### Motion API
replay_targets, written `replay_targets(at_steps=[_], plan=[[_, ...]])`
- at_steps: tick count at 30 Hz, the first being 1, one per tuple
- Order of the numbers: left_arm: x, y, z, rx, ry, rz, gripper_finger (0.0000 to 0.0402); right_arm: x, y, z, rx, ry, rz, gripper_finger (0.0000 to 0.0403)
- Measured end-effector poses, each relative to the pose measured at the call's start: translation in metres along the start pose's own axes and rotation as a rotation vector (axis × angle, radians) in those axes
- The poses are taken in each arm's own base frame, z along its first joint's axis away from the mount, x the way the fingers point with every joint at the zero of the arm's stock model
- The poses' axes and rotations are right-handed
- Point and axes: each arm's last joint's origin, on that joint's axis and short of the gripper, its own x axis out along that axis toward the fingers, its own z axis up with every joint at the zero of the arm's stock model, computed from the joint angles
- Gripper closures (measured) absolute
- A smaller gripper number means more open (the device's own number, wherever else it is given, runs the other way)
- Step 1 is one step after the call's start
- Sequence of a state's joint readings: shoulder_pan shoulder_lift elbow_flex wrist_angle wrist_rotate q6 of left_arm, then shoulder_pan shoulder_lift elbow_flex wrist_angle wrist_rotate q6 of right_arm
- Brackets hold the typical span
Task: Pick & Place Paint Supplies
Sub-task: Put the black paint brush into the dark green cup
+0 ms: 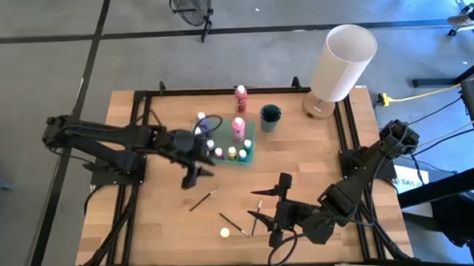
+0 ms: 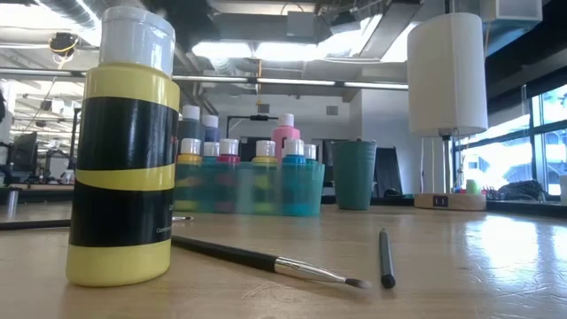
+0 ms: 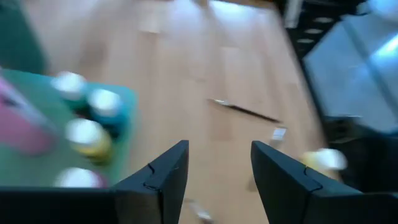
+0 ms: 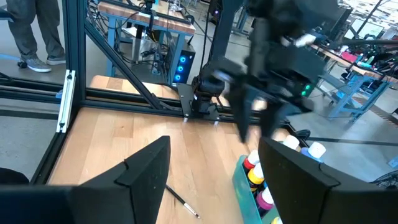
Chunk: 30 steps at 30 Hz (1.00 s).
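A teal tray [image 1: 248, 152] at mid-table holds several small white-capped paint bottles [image 1: 231, 152] and a taller pink one [image 1: 238, 126]. Another pink bottle [image 1: 241, 97] stands upright on the table behind the tray. A yellow bottle [image 2: 124, 151] stands upright near the table's front edge [image 1: 224, 231]. Thin dark brushes lie flat on the wood [image 1: 202, 200] [image 1: 234, 224] [image 1: 257, 207]. My left gripper [image 1: 193, 181] hangs open in the air just left of the tray, with nothing between its fingers [image 3: 217, 149]. My right gripper [image 1: 260, 210] hovers open near the front, pointing left across the table.
A teal cup [image 1: 270, 115] stands right of the tray. A big white cylinder [image 1: 342, 60] on a wooden base stands at the far right corner. Black frame rails [image 1: 219, 91] run along the table's edges. Bare wood lies at the front left.
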<state>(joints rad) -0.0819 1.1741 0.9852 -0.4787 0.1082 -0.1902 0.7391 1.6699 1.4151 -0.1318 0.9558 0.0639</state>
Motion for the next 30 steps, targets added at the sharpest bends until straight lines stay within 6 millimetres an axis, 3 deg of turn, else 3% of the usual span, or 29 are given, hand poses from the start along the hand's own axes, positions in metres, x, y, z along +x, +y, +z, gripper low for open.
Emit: replay_targets(at_steps=[5,12,23,30], plan=[[-0.002,-0.03,-0.009,-0.14,0.05,-0.099,0.0233,0.0,0.0,0.0,0.0,0.0,0.0,0.0156],[0.018,-0.053,-0.022,-0.278,0.155,-0.101,0.0233,0.0,0.0,0.0,0.001,-0.001,0.0,0.0156],[0.083,-0.045,-0.05,-0.309,0.35,0.143,0.0233,0.0,0.0,0.0,-0.054,-0.002,0.0,0.0156],[0.11,-0.036,-0.065,-0.269,0.366,0.338,0.0233,0.0,0.0,0.0,-0.095,-0.001,-0.001,0.0156]])
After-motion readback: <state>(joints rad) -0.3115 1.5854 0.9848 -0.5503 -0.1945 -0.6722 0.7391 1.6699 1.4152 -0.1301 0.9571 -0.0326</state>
